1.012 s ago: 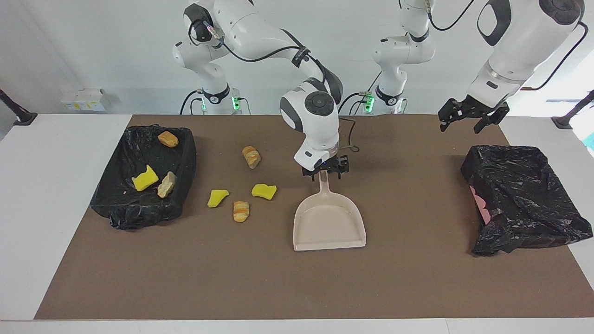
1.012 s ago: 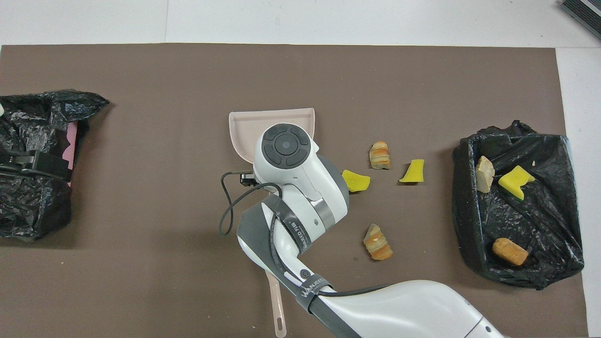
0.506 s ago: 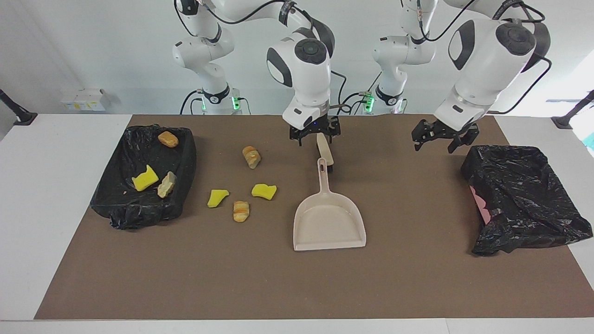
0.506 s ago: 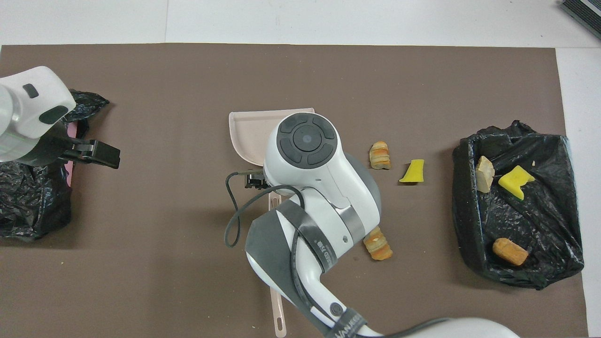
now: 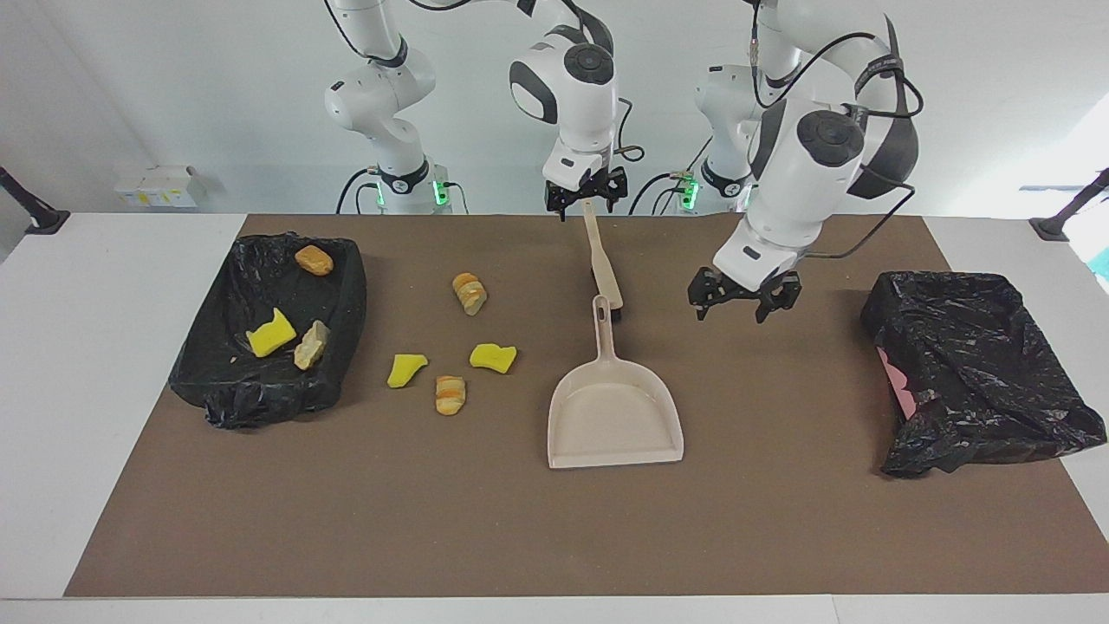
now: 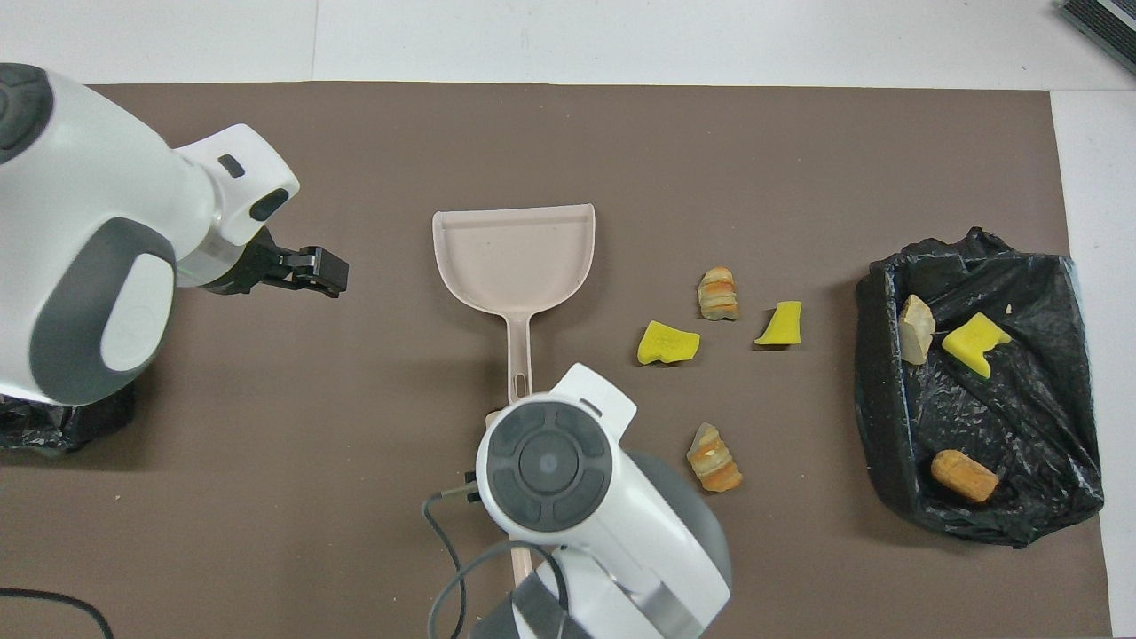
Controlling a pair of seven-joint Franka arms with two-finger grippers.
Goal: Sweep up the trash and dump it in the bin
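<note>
The right gripper [image 5: 586, 194] is hanging open over the brush handle [image 5: 601, 264] at the robots' edge of the mat [image 5: 520, 520]; overhead, its arm is hiding that handle. The left gripper [image 5: 736, 299], fingers wide and empty, is hovering over bare mat beside the dustpan [image 5: 613, 414]. Four pieces of trash [image 5: 447, 346] are lying loose beside the bin [image 5: 346, 295], which is holding three. Farther out, bare mat is stretching to the edge.
</note>
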